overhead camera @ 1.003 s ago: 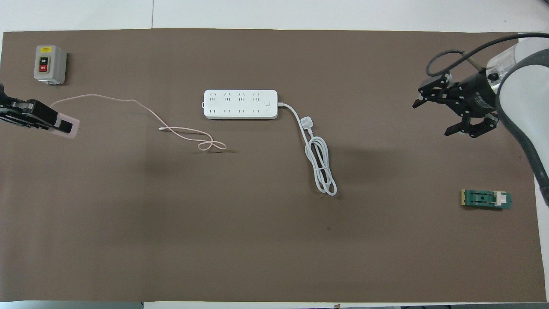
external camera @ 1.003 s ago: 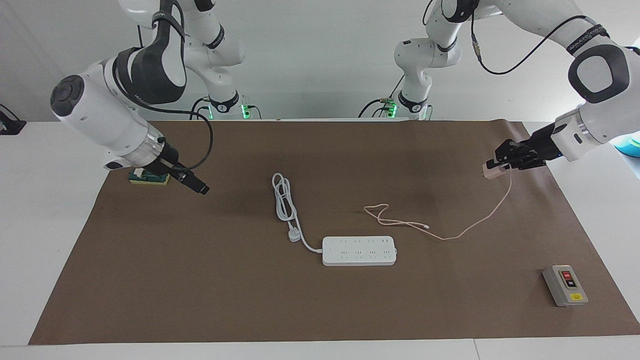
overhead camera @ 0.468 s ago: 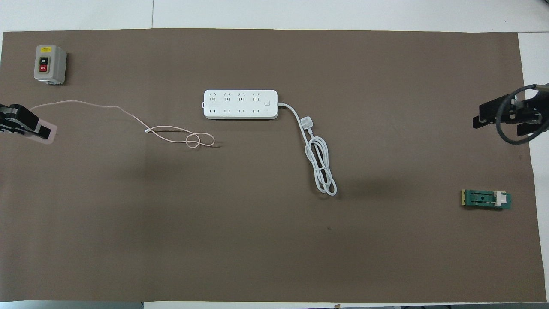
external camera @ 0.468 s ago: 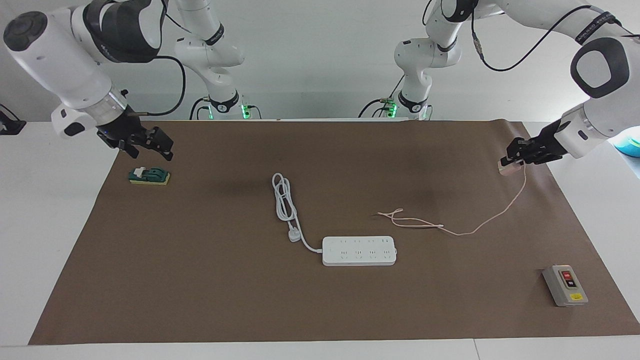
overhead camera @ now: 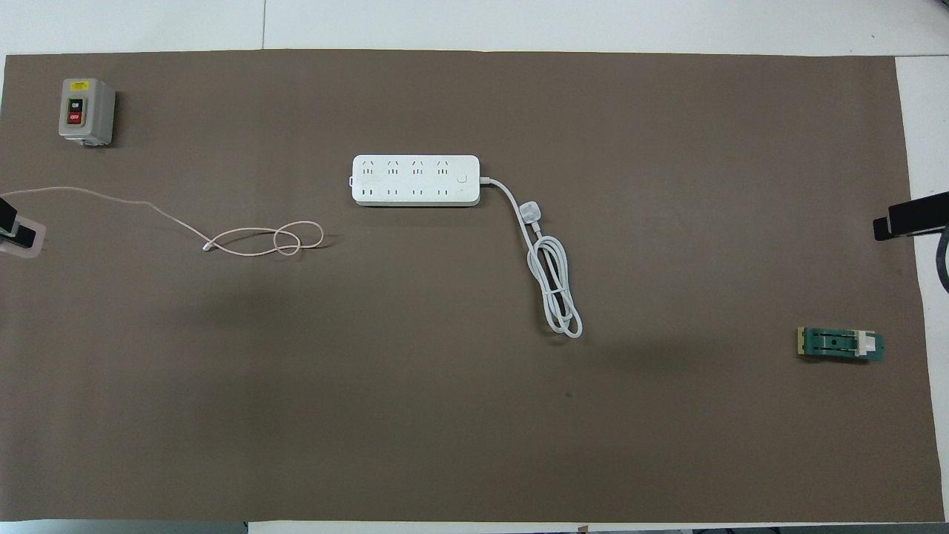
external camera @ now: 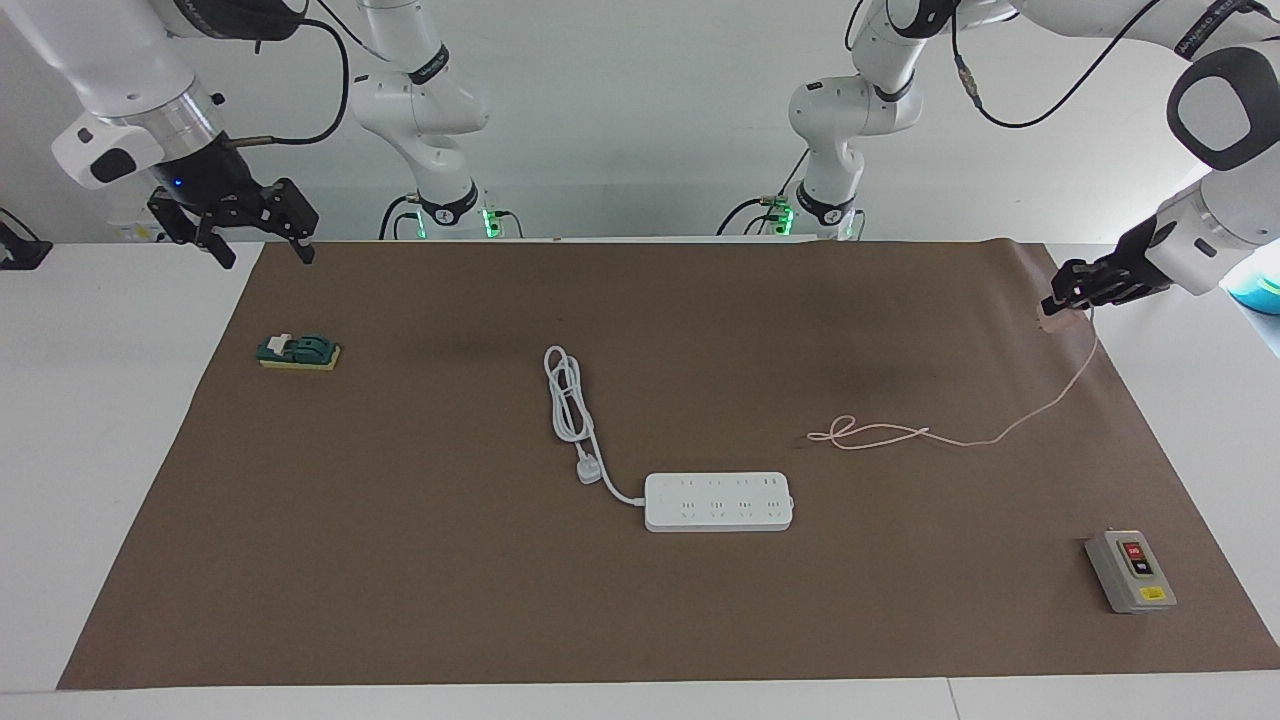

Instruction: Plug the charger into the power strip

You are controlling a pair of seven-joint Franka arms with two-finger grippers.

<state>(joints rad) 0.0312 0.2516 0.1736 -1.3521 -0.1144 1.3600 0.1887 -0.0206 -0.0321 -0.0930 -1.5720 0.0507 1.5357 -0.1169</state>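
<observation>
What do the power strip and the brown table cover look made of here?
The power strip: apparently hard moulded plastic, white and smooth, with rounded corners and crisp socket slots. The brown cover: probably matte paper or thin card, judging by its flat, glare-free surface and the edge that curls slightly up at one corner; fabric cannot be ruled out.

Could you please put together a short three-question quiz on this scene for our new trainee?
1. True or false: the charger is plugged into the power strip.
2. Which gripper holds the charger: A) left gripper B) right gripper?
3. Fill in: the pink cable's loose loops lie nearer the robots than the ____.

Key: 1 false; the charger is held in the air, clear of the strip. 2 A. 3 power strip.
</observation>
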